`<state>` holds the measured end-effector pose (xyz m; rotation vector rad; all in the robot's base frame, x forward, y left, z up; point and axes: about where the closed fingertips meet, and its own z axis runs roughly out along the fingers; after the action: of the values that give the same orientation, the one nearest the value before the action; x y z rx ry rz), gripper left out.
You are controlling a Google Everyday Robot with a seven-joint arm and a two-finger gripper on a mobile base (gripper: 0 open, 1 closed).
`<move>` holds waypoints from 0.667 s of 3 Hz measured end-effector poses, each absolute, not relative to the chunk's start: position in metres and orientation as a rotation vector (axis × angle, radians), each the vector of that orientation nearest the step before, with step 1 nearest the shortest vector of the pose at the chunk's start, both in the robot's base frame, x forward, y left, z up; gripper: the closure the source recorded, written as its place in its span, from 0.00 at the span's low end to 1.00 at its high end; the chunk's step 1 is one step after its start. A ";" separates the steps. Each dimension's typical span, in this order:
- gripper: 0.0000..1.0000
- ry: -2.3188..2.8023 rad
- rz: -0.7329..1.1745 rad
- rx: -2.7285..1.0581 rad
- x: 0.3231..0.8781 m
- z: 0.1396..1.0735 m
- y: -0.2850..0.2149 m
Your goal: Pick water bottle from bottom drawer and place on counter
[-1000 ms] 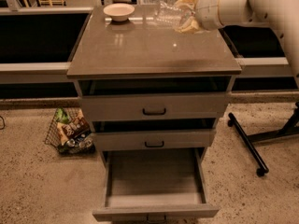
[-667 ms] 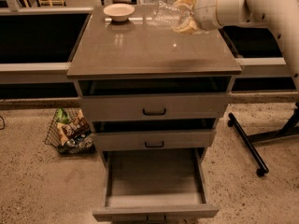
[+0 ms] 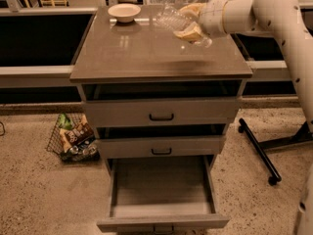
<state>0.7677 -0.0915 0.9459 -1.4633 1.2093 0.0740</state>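
My gripper (image 3: 191,22) is over the back right part of the counter (image 3: 142,53), shut on the water bottle (image 3: 170,18). The clear ribbed bottle lies tilted, nearly sideways, sticking out to the left of the fingers and held a little above the counter top. The bottom drawer (image 3: 161,187) is pulled fully open below the cabinet, and its flat grey floor shows nothing in it.
A cream bowl (image 3: 123,11) stands at the back left of the counter. The two upper drawers (image 3: 161,112) are slightly ajar. A wire basket of snack packets (image 3: 73,138) sits on the floor left of the cabinet. A black wheeled leg (image 3: 259,153) lies on the right.
The gripper with the bottle has dropped slightly toward the counter top. The drawers and bowl have not moved.
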 end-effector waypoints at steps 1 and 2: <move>1.00 1.291 0.172 -1.428 0.776 0.937 -0.091; 1.00 1.368 0.234 -1.443 0.782 0.926 -0.088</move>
<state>0.7816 -0.0880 0.9257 -1.4429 1.3685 0.2342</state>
